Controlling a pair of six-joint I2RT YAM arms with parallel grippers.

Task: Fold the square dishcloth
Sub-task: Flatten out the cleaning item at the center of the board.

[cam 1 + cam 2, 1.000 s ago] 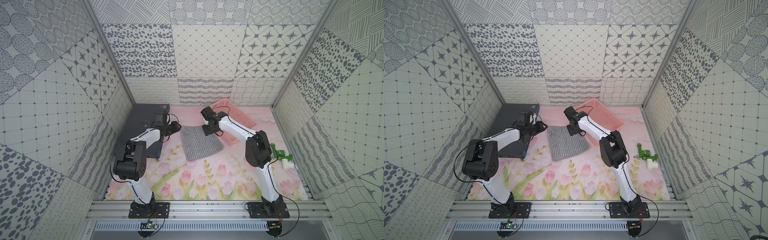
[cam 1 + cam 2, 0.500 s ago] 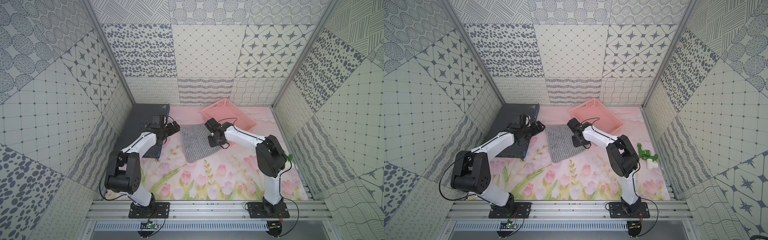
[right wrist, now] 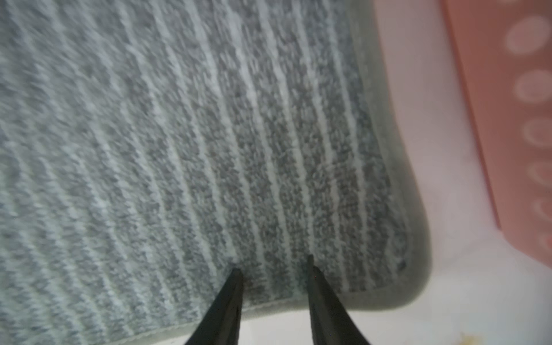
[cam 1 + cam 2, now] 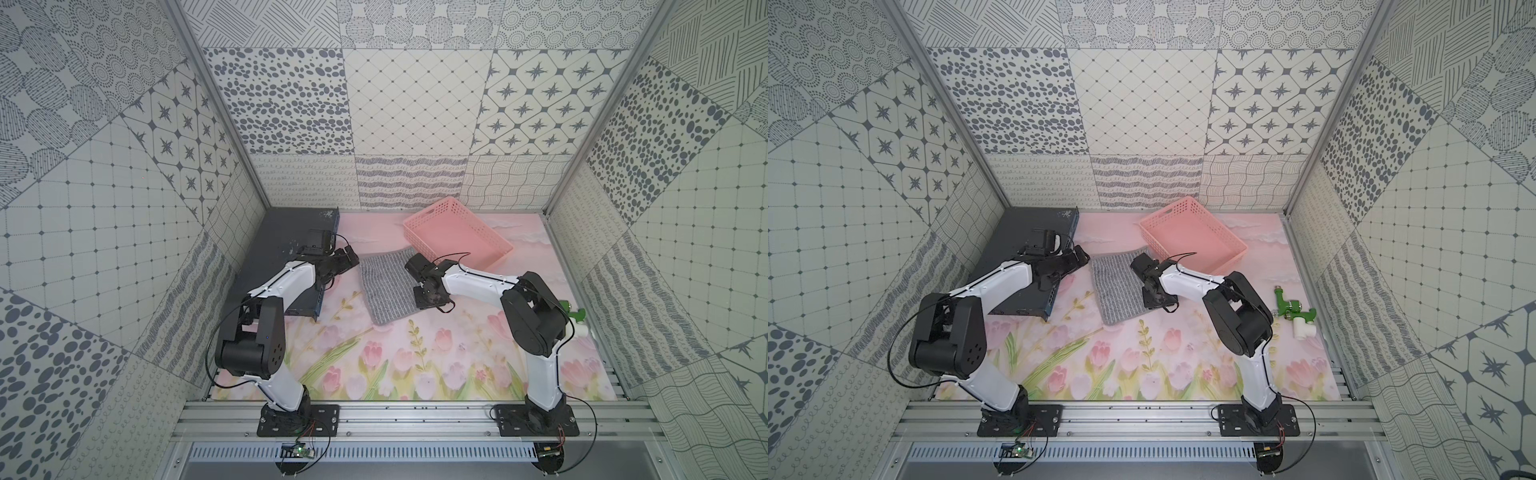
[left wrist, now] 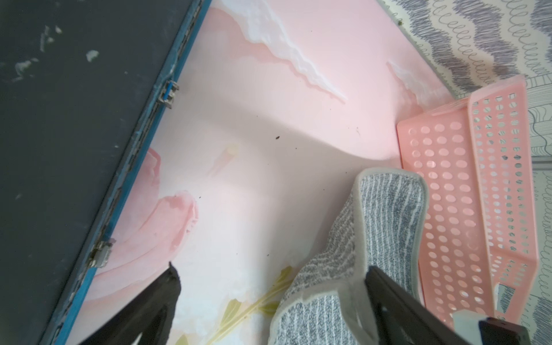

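Note:
The square dishcloth (image 4: 384, 291) (image 4: 1116, 291), grey with thin whitish stripes, lies on the flowered mat just in front of the pink basket. My left gripper (image 4: 349, 261) (image 5: 271, 265) is at the cloth's far left corner. It is wide open, and one finger (image 5: 388, 286) touches a raised doubled edge of the dishcloth (image 5: 388, 215). My right gripper (image 4: 431, 300) (image 3: 273, 264) points down at the cloth's right side. Its jaws are narrow but apart, with both tips resting on the dishcloth (image 3: 209, 134) close to its hem.
A pink perforated basket (image 4: 457, 235) (image 4: 1192, 239) (image 5: 448, 209) stands at the back, touching the cloth's far corner. A flat dark grey case (image 4: 282, 249) (image 5: 59, 149) lies along the left wall. A green and white pipe fitting (image 4: 1293, 313) sits at the right edge.
The left gripper has opened wide and let go of the cloth's corner. The right gripper moved from the cloth's far right corner toward the front along its right side, its jaws narrowing.

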